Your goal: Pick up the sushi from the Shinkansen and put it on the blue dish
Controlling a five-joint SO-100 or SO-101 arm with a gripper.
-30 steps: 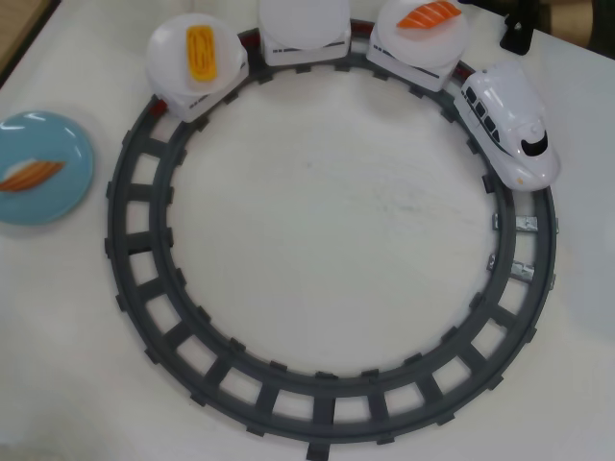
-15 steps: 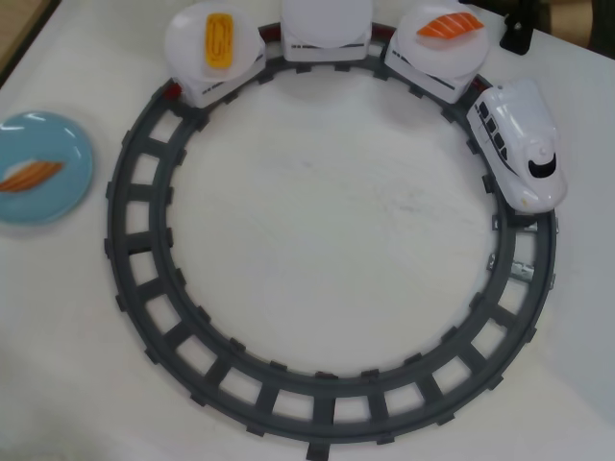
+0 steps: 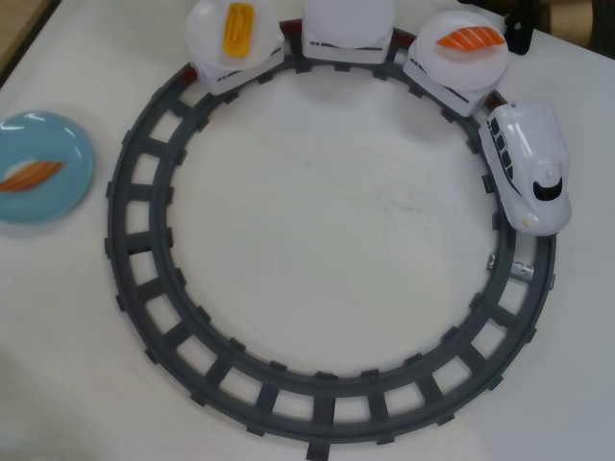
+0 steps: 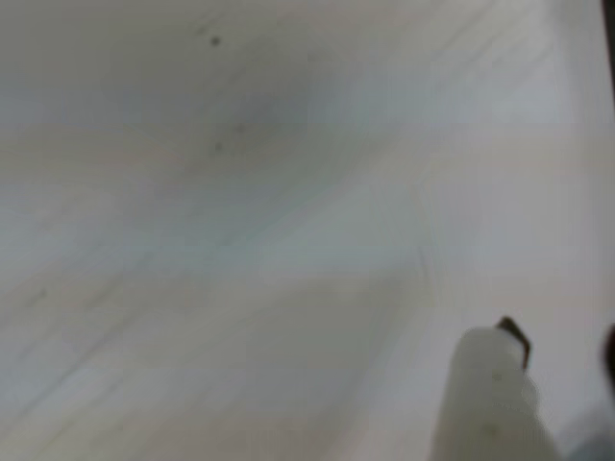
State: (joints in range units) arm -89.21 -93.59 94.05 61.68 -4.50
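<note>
Table: white tabletop (image 3: pixel 327 221) fills the overhead view; the blurred wrist view shows only a pale surface.
Arm: not seen from overhead. In the wrist view one pale, rounded finger (image 4: pixel 490 403) enters from the lower right, with a small dark tip at its top; nothing is seen against it. Gripper opening: cannot tell, only this one finger shows clearly.
Track: dark grey plastic ring of rail with cross ties (image 3: pixel 144 288), taking up most of the table.
Train: white plastic Shinkansen with dark side windows and rounded nose (image 3: pixel 530 170) on the right curve of the track, nose pointing toward the near side. Three cars trail behind it along the far arc.
Car plates: round white plate (image 3: pixel 459 58) nearest the engine carries a bright orange piece with white stripes (image 3: pixel 470 38); middle car top (image 3: pixel 348 19) bare; the left one carries a yellow egg piece (image 3: pixel 238 29).
Blue dish: round glossy light-blue plate (image 3: pixel 43 165) at the left edge, well apart from the track.
Sushi: pale orange striped salmon piece (image 3: pixel 31 175) lying on the blue dish.
</note>
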